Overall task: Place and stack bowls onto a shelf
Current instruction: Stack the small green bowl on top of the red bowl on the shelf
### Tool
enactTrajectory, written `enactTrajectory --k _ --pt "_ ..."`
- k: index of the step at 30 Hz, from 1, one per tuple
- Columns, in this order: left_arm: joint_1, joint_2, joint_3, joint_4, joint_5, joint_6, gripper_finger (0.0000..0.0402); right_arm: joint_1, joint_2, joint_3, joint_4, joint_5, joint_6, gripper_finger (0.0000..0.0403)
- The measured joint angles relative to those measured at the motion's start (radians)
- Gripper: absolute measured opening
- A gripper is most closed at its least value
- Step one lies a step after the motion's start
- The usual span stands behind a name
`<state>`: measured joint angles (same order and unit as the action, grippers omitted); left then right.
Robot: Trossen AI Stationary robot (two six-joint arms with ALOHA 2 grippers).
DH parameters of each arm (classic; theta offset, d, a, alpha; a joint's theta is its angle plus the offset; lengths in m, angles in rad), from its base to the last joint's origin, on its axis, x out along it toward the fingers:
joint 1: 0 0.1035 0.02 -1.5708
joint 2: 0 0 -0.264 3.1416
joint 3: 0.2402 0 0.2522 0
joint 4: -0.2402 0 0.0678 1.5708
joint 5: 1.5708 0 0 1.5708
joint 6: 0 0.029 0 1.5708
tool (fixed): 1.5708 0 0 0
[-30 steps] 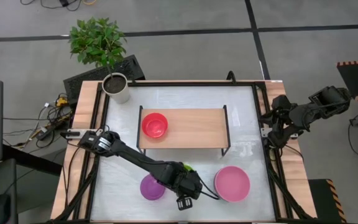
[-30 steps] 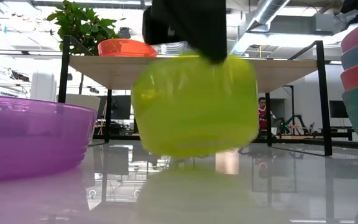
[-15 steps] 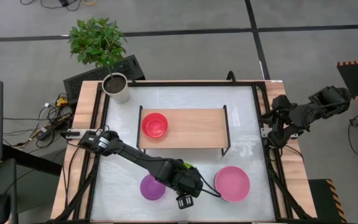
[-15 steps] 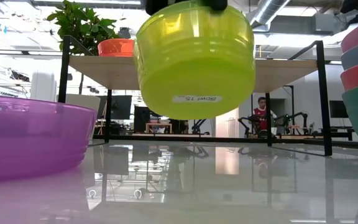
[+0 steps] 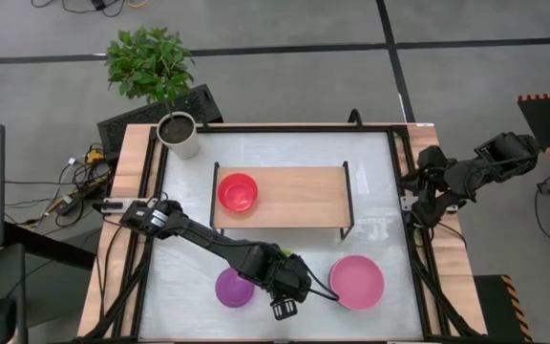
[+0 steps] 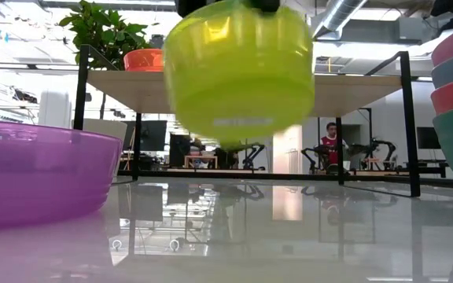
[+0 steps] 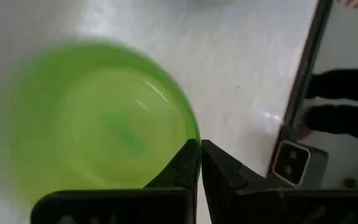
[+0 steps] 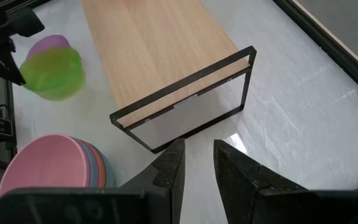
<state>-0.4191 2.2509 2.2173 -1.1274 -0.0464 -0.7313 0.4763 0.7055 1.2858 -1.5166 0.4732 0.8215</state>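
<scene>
My left gripper [image 5: 285,274] hangs over the table's near middle, shut on a yellow-green bowl [image 6: 238,71] that is in the air in front of the shelf [image 5: 294,197]. The wrist view looks down into that bowl [image 7: 98,124]. A red bowl [image 5: 238,192] sits on the left end of the shelf's wooden board. A purple bowl [image 5: 232,288] rests on the table left of my gripper. A pink-topped stack of bowls [image 5: 356,282] stands to its right. My right gripper [image 8: 197,155] is open and waits at the table's right edge [image 5: 416,204]. My left gripper pinches the yellow-green bowl's rim [image 7: 193,132], one finger [image 7: 182,163] inside the bowl and the other outside the wall. The fingers come from above, pointing down. The bowl hangs below them, mouth up and about level, lifted clear of the table.
A white plant pot [image 5: 179,135] stands at the far left corner. The shelf's black frame legs [image 8: 185,106] stand between the near bowls and the far half of the table. The table's black rail [image 5: 418,258] runs along its right side. Bare white table lies right of the shelf.
My left gripper has risen and carried the yellow-green bowl up from just above the table to about the height of the shelf board. The bowl, tilted a second ago, now hangs about level, and has drifted slightly toward the table's left.
</scene>
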Motion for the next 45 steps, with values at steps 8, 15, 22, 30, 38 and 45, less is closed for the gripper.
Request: enactTrajectory --k 8,15,22,30,38,45 --pt "-0.005 -0.010 0.010 -0.019 -0.068 -0.025 0.0000 0.000 0.000 0.000 0.000 0.000 0.000 0.0113" --pt "0.007 -0.011 0.024 -0.053 -0.010 -0.037 0.0000 0.000 0.000 0.000 0.002 0.000 0.000 0.0113" --pt "0.008 -0.013 0.103 -0.132 -0.142 0.007 0.0000 0.000 0.000 0.000 0.002 0.000 0.000 0.0113" --pt "0.016 -0.016 0.118 -0.148 -0.153 0.027 0.0000 0.000 0.000 0.000 0.002 0.000 -0.005 0.0113" --pt "0.005 -0.198 0.139 -0.126 -0.196 0.004 0.0000 0.000 0.000 0.000 0.002 0.001 -0.013 0.0113" --pt "0.036 -0.372 0.140 -0.310 -0.422 0.005 0.0000 0.000 0.000 0.000 0.002 0.006 -0.019 0.0113"
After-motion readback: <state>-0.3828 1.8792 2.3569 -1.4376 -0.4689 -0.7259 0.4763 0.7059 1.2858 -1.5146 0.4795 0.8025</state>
